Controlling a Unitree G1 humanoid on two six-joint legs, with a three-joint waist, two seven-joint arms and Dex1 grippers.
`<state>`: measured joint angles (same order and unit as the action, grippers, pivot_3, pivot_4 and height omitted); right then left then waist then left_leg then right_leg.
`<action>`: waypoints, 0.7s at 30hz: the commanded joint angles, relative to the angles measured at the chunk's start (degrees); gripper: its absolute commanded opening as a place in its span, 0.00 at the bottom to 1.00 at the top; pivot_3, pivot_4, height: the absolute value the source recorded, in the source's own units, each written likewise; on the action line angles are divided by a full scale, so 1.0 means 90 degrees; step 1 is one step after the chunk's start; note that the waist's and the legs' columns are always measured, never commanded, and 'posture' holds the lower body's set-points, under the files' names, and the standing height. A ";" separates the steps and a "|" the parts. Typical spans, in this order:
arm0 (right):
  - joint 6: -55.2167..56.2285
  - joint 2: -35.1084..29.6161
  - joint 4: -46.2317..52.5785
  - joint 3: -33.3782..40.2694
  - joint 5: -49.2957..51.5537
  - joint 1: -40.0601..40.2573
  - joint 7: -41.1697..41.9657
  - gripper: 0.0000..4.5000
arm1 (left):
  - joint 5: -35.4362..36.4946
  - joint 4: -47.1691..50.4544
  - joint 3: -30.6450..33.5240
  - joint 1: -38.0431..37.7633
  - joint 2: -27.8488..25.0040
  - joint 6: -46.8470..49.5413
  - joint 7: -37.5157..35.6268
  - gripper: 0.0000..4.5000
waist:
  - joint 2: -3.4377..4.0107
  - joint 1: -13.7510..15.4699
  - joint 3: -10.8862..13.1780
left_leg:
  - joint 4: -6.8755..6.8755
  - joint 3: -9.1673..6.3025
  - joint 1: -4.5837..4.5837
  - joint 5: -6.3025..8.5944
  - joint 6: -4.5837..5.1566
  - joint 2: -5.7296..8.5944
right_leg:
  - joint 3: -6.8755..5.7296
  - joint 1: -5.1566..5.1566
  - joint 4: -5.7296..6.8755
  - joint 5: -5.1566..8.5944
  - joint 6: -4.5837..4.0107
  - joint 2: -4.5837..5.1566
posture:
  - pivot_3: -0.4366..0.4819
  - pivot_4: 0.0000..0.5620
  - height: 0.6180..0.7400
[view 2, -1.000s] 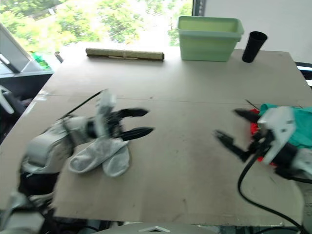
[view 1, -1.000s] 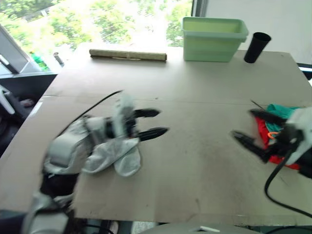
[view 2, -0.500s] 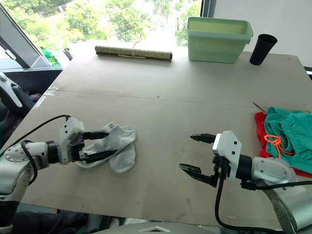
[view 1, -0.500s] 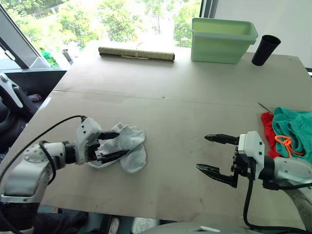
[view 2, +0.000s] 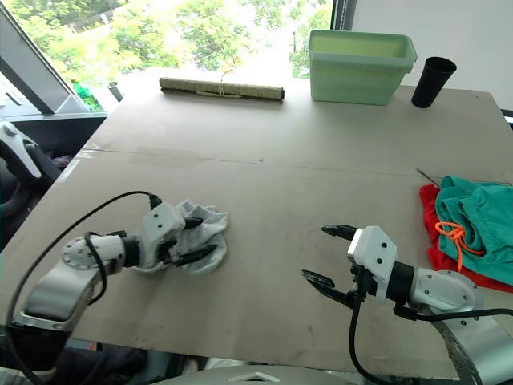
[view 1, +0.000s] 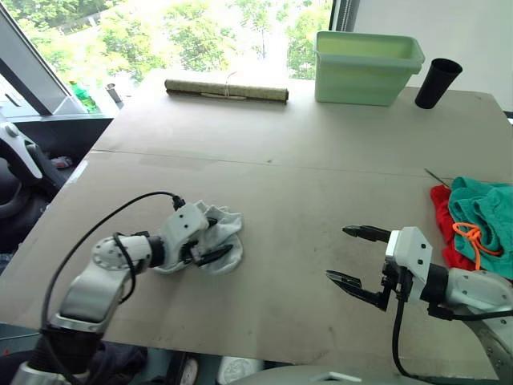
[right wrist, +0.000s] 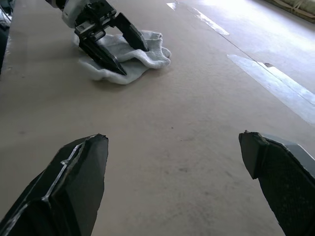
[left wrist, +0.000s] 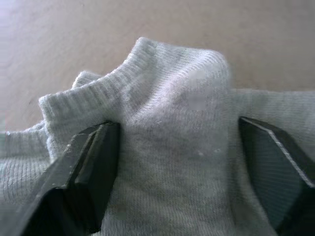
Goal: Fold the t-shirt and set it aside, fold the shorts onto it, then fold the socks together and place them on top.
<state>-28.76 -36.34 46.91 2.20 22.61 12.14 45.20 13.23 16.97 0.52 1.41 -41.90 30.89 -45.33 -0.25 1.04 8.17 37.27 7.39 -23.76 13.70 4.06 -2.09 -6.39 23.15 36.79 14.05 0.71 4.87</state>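
- We see the socks bunched in a soft, light grey heap on the near-left part of the worktop, ribbed cuffs showing on the side facing the far edge.
- Our left end effector sits on that heap with its two black fingers spread, one on each side of a raised fold of sock; in the left wrist view the knit fabric bulges up between the fingers and touches the inner face of at least one.
- We cannot tell whether the fingers actually pinch the fabric.
- Our right end effector hovers low over bare worktop at the near right, fingers wide apart and holding nothing, pointed toward the socks and well apart from them.
- The shorts, teal-green with an orange drawstring, lie crumpled at the right edge of the worktop.
- They rest on top of the shirt, of which we see a bright red strip along the left side of the shorts.
- At the far side stand a pale green bin, a black cup just right of it, and a rolled mat to its left.
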 commanded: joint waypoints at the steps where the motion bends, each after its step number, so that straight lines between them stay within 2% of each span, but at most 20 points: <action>1: 0.0002 -0.0041 0.0235 -0.0033 0.0006 -0.0127 -0.0214 1.00 | 0.0321 0.0200 -0.0030 0.0481 0.0881 0.2354 0.1189 0.54 | 0.0022 0.0084 -0.0018 | 0.0011 -0.0001 0.0001 0.0002 0.0006 0.0001 | -0.0006 -0.0005 0.0004 0.0005 0.0023 0.0000 | 0.48 0.27 1.00; 6: -0.0170 -0.0133 0.0262 -0.0109 0.0018 -0.0460 -0.0407 1.00 | 0.0492 0.0182 0.0648 0.1948 0.2322 0.4530 0.2544 0.06 | 0.0005 0.0168 -0.0026 | 0.0030 -0.0008 0.0004 0.0010 0.0038 -0.0002 | -0.0038 -0.0027 0.0015 0.0001 0.0035 -0.0002 | 0.48 0.27 1.00; 7: -0.0213 -0.0152 0.0228 -0.0124 0.0014 -0.0586 -0.0442 1.00 | 0.0432 0.0063 0.0745 0.2262 0.2619 0.4752 0.2820 0.00 | 0.0003 0.0165 -0.0025 | 0.0033 -0.0008 0.0003 0.0009 0.0039 -0.0002 | -0.0038 -0.0032 0.0015 -0.0002 0.0039 -0.0003 | 0.48 0.27 1.00; 11: -0.0540 -0.0160 -0.0034 -0.0284 -0.0024 -0.1159 -0.0624 1.00 | 0.0281 -0.0469 0.0798 0.3267 0.3639 0.5238 0.3591 0.00 | -0.0035 0.0126 -0.0011 | 0.0057 -0.0016 -0.0006 -0.0019 0.0047 -0.0004 | -0.0044 -0.0049 0.0014 -0.0012 0.0056 -0.0014 | 0.48 0.27 1.00; 13: -0.1140 0.0130 -0.0275 -0.0335 0.0047 -0.1590 -0.1122 1.00 | 0.0258 -0.0737 0.0860 0.3564 0.4014 0.5294 0.3841 0.00 | -0.0060 0.0123 0.0004 | 0.0057 -0.0014 -0.0007 -0.0017 0.0049 -0.0005 | -0.0039 -0.0049 0.0014 -0.0015 0.0051 -0.0018 | 0.48 0.27 1.00; 14: -0.1406 0.0283 -0.0432 -0.0440 -0.0033 -0.1842 -0.1389 1.00 | 0.0320 -0.0801 0.0937 0.3655 0.4130 0.5338 0.3847 0.23 | -0.0066 0.0124 0.0008 | 0.0057 -0.0015 -0.0009 -0.0018 0.0048 -0.0006 | -0.0040 -0.0048 0.0014 -0.0024 0.0036 -0.0022 | 0.48 0.27 1.00; 15: -0.1594 0.0382 -0.0524 -0.0513 -0.0093 -0.2008 -0.1563 1.00 | 0.0369 -0.0832 0.0998 0.3709 0.4204 0.5376 0.3851 0.31 | -0.0066 0.0110 0.0008 | 0.0057 -0.0015 -0.0011 -0.0018 0.0048 -0.0008 | -0.0041 -0.0047 0.0014 -0.0024 0.0035 -0.0022 | 0.48 0.27 1.00; 16: -0.1778 0.0482 -0.0616 -0.0624 -0.0160 -0.2183 -0.1723 1.00 | 0.0495 -0.0800 0.1170 0.3758 0.4289 0.5396 0.3800 0.43 | -0.0066 0.0100 0.0008 | 0.0055 -0.0013 -0.0008 -0.0018 0.0047 -0.0009 | -0.0038 -0.0046 0.0014 -0.0024 0.0034 -0.0023 | 0.48 0.27 1.00; 18: -0.2176 0.0786 -0.0773 -0.0882 -0.0281 -0.2522 -0.2114 1.00 | 0.0731 -0.0491 0.0907 0.3703 0.3725 0.5257 0.3261 0.64 | -0.0068 0.0057 0.0010 | 0.0050 -0.0013 -0.0007 -0.0019 0.0045 -0.0011 | -0.0040 -0.0045 0.0015 -0.0024 0.0032 -0.0023 | 0.48 0.27 1.00; 20: -0.2563 0.0781 -0.0778 -0.1170 -0.0496 -0.2765 -0.2339 1.00 | 0.1128 -0.0266 0.0857 0.3647 0.3288 0.5237 0.2718 0.87 | -0.0063 -0.0025 0.0015 | 0.0044 -0.0013 -0.0009 -0.0025 0.0034 -0.0017 | -0.0041 -0.0037 0.0020 -0.0024 0.0029 -0.0029 | 0.48 0.27 1.00; 21: -0.2682 0.0731 -0.0753 -0.1268 -0.0533 -0.2832 -0.2348 1.00 | 0.1374 -0.0223 0.1106 0.3666 0.3271 0.5352 0.2576 0.95 | -0.0063 -0.0039 0.0016 | 0.0038 -0.0013 -0.0008 -0.0027 0.0030 -0.0017 | -0.0040 -0.0035 0.0020 -0.0024 0.0028 -0.0028 | 0.48 0.27 1.00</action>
<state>-51.44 -29.30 38.73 -8.68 18.61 -12.18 25.20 22.43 11.90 9.23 34.09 -12.38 78.79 -19.47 -0.82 0.68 8.31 37.60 7.27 -23.83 13.45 4.32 -2.25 -6.74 22.85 36.97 13.84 0.96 4.62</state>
